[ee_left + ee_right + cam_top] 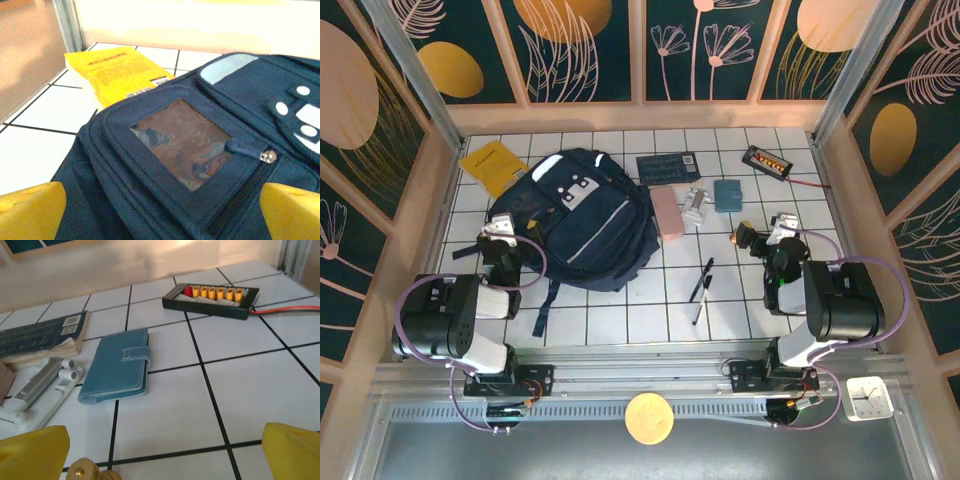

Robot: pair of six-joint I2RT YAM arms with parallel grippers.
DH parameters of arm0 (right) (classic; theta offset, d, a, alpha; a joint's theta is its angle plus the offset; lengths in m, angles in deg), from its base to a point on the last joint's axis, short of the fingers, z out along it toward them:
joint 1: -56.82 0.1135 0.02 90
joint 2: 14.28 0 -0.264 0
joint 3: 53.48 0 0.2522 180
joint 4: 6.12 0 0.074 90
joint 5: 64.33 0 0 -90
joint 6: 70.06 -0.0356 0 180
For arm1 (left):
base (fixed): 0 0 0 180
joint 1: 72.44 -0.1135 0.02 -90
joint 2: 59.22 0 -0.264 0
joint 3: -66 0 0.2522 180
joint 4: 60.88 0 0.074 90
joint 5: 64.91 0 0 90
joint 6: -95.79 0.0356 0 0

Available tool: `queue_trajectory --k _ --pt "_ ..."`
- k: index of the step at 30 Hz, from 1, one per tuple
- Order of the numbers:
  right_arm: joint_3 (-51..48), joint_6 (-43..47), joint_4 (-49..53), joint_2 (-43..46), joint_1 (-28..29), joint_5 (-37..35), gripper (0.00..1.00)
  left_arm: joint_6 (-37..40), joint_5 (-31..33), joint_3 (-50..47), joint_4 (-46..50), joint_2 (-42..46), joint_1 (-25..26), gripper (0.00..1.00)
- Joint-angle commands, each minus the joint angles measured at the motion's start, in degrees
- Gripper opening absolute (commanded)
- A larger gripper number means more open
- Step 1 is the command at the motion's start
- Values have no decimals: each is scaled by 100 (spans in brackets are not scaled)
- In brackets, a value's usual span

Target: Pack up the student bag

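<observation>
On the table (720, 310), the student bag (585, 220) lies beside a yellow booklet (492, 165).

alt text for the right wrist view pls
A teal snap wallet lies on the white tiled table, a dark book to its left and a black strip of yellow connectors farther back. The right gripper is open, its yellow fingers in the bottom corners.

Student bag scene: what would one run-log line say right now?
student bag: lying on table | left gripper: open, at bag's edge | right gripper: open, facing blue wallet
</observation>
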Motion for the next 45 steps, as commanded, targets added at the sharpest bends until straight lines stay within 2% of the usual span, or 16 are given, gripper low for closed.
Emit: queue_trajectory --k 1,31,33,35,37,39,41,43,45 --pt "146 189 -682 -100 -68 41 99 164 74 140 -713 -95 -65 99" --pt "138 167 -663 -53 -95 53 99 160 96 138 -727 -67 -63 99" --pt "199 72 -413 183 -92 -172 99 95 266 338 -220 150 -61 99" --pt "283 36 108 596 -92 -315 99 -46 584 792 887 475 -61 99" --pt "362 -23 709 1128 -90 -455 99 -144 670 1038 1580 847 -60 99" --pt "684 -490 1775 1733 -147 -612 99 -534 798 1214 2231 1343 -64 99" --pt "1362 -1210 3386 2175 -218 -644 99 -1172 1003 1664 3439 1786 -60 99" --pt "2278 -1784 5076 2226 -223 -352 99 -1582 457 2187 4628 2056 -51 99" --pt "3297 -2145 6549 1921 -109 442 95 -1598 -531 2657 5546 2159 179 99"
